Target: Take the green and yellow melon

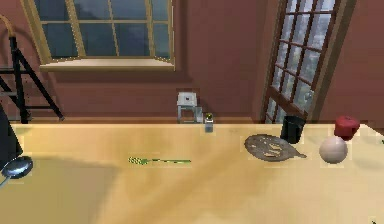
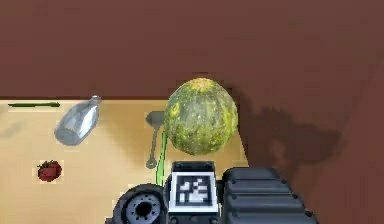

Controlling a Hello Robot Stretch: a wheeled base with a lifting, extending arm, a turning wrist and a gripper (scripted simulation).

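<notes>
Arm side view: mottled ovoid melon point(image 2: 201, 117)

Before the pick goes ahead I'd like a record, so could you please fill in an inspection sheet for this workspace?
Surface: tan tabletop.
Job's things: green and yellow melon standing on the tabletop.
Clutter: glass bottle lying on its side, small red fruit, dark cup.
Grippers: gripper low in the arm side view, on the near side of the melon; cannot tell whether it holds anything.
Cables: nothing seen.
Surroundings: reddish-brown wall, window, glazed door.
</notes>
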